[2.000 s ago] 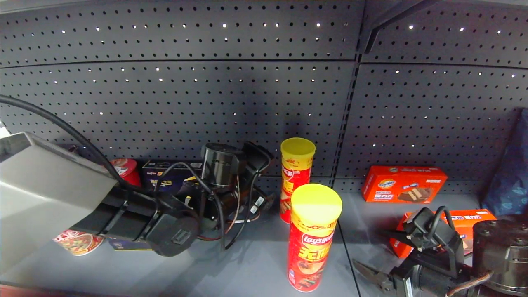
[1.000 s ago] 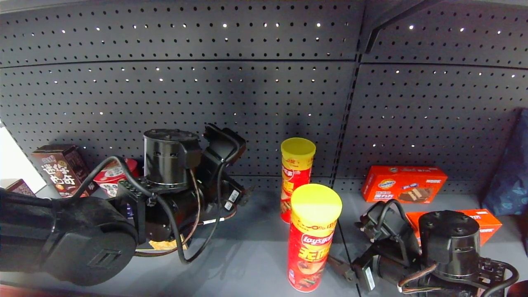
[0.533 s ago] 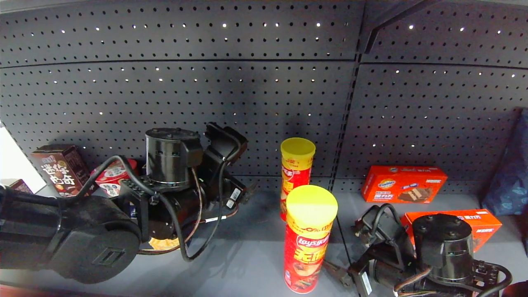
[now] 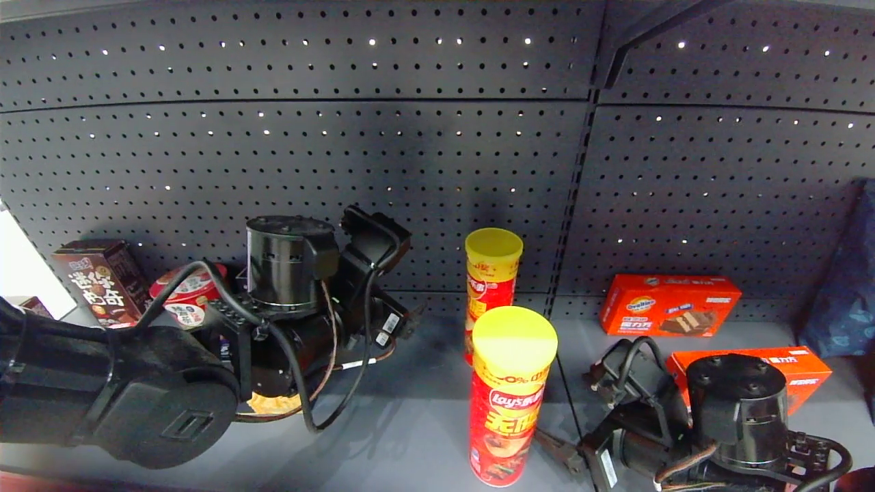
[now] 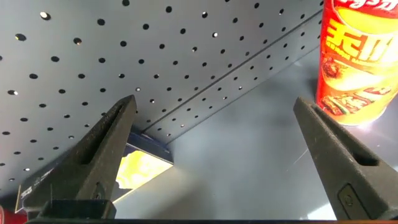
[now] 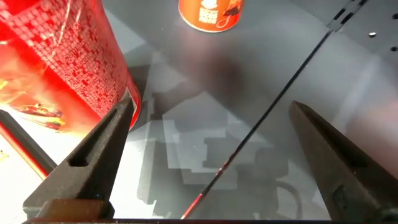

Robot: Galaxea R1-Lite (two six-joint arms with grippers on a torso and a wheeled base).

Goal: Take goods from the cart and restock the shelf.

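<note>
The near chip can (image 4: 511, 396) stood upright at the near edge of the shelf (image 4: 410, 424), a tall red tube with a yellow lid and yellow print. The far chip can (image 4: 492, 287), of the same look, stood upright just behind it, close to the pegboard back wall (image 4: 342, 157).

The right gripper (image 6: 211, 162) lay low on the shelf to the right of the near can, its jaws spread wide and holding nothing. One finger sat just beside the can's foot; contact could not be told. The left gripper (image 5: 211, 162) hung left of the cans near the back wall, jaws also spread and empty.

Open shelf floor lay between the left arm and the cans. Two orange boxes (image 4: 668, 304) lay flat to the right, with a blue bag (image 4: 844, 301) at the far right. A brown box (image 4: 102, 283) and a red cup (image 4: 184, 297) stood at the far left.
</note>
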